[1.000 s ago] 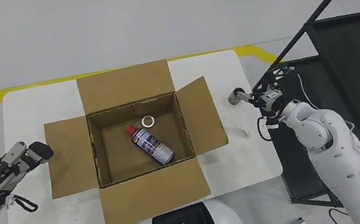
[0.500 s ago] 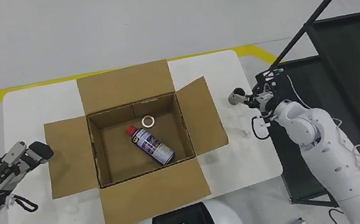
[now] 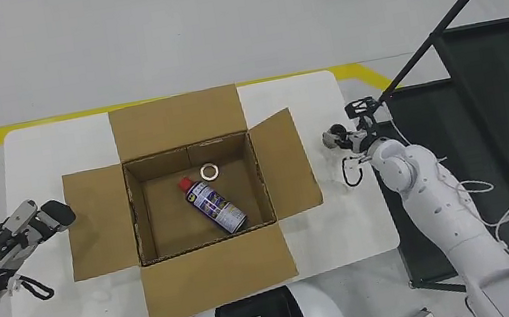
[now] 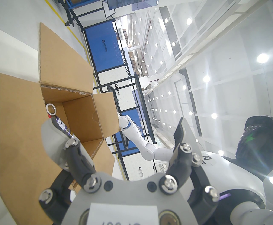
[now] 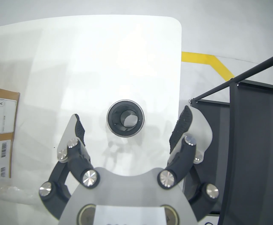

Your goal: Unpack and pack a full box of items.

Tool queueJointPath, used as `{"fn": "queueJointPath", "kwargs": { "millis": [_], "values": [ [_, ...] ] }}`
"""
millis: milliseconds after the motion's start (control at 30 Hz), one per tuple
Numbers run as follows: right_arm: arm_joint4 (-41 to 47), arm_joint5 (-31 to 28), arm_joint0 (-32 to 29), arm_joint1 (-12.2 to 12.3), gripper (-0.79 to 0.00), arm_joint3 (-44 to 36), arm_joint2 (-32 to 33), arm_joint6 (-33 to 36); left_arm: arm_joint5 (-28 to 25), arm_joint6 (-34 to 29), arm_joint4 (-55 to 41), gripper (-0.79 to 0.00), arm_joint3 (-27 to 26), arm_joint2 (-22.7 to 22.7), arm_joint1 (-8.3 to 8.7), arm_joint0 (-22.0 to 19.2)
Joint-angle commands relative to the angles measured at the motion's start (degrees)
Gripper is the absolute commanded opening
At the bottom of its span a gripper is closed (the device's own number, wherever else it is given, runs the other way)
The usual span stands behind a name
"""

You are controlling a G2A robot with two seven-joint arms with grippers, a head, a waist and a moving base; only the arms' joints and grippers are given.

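An open cardboard box (image 3: 182, 120) sits mid-table with its flaps spread. Inside lie a spray can (image 3: 213, 204) with a red cap and a small tape ring (image 3: 209, 172); the left wrist view also shows the spray can (image 4: 64, 127) and the ring (image 4: 51, 109). A black roll (image 3: 334, 135) stands on the table right of the box. My right gripper (image 3: 351, 128) hovers over that roll, open; the roll (image 5: 125, 121) lies between and just beyond the tips of the right gripper (image 5: 131, 122), untouched. My left gripper (image 3: 53, 214) hangs open at the table's left edge, and the left gripper (image 4: 116, 132) holds nothing.
A dark metal rack (image 3: 491, 119) stands close against the table's right edge (image 5: 178, 64). The box's right flap (image 3: 285, 158) rises toward the roll. Crumpled clear plastic (image 5: 12, 191) lies on the table near the box.
The right arm has swung in toward the table, bringing its gripper closer over the black roll. The roll, the box contents and the left arm have not moved.
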Motion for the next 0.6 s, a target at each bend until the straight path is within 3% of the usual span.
{"fn": "queueJointPath", "kwargs": {
  "millis": [0,300,333,367,467,567],
  "values": [
    [0.3,-0.3,1.3,-0.3,0.000,1.7,-0.9,-0.2,0.0,0.0,0.0,0.000,0.0,0.0,0.00,0.0],
    [0.4,0.0,5.7,-1.5,0.000,8.0,-4.3,-0.1,0.0,0.0,0.0,0.000,0.0,0.0,0.00,0.0],
    [0.5,-0.1,6.0,-1.6,-0.077,8.4,-4.6,0.0,0.0,0.0,0.0,0.000,0.0,0.0,0.00,0.0],
    [0.5,-0.3,6.3,-1.7,-0.305,8.9,-4.8,-0.1,0.0,0.0,0.0,0.000,0.0,0.0,0.00,0.0],
    [0.5,-0.3,6.8,-1.9,-0.785,9.9,-5.1,-0.4,0.0,0.0,0.0,0.000,0.0,0.0,0.00,0.0],
    [0.5,-0.3,7.1,-2.0,-0.785,10.5,-5.3,-0.5,0.0,0.0,0.0,0.000,0.0,0.0,0.00,0.0]
  ]
}}
